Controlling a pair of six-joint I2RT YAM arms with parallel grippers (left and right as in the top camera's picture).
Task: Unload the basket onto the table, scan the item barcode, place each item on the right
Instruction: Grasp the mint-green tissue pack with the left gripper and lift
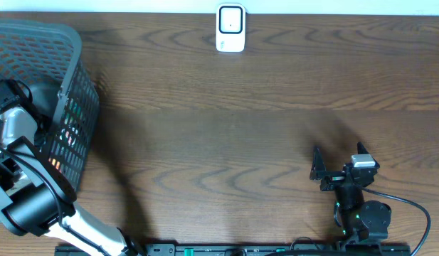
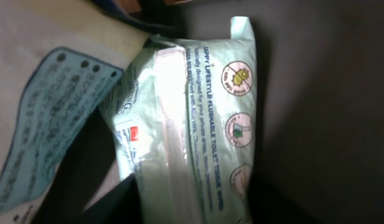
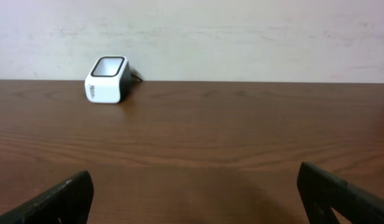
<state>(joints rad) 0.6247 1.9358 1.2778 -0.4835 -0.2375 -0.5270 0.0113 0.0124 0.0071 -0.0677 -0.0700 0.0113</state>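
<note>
Pick in hand: left gripper down inside the basket, over the wipes pack; nothing scanned yet.

Inside the basket: pale green wipes pack lies slantwise, touching a white-and-blue packet on its left. Dark shapes flank the pack's lower end, probably the left fingers; cannot tell whether they press on it or stand just off it. Advice: bite across the pack's narrow width, clear of the neighbouring packet so only one item lifts. The film looks soft, so expect sag, and lift straight up past the basket's rim. No barcode shows on this face, so it likely needs turning. Scanner is well right of the basket, at the far table edge, window up. Right gripper is farther right of the basket, fingers wide apart, holding nothing.
</note>
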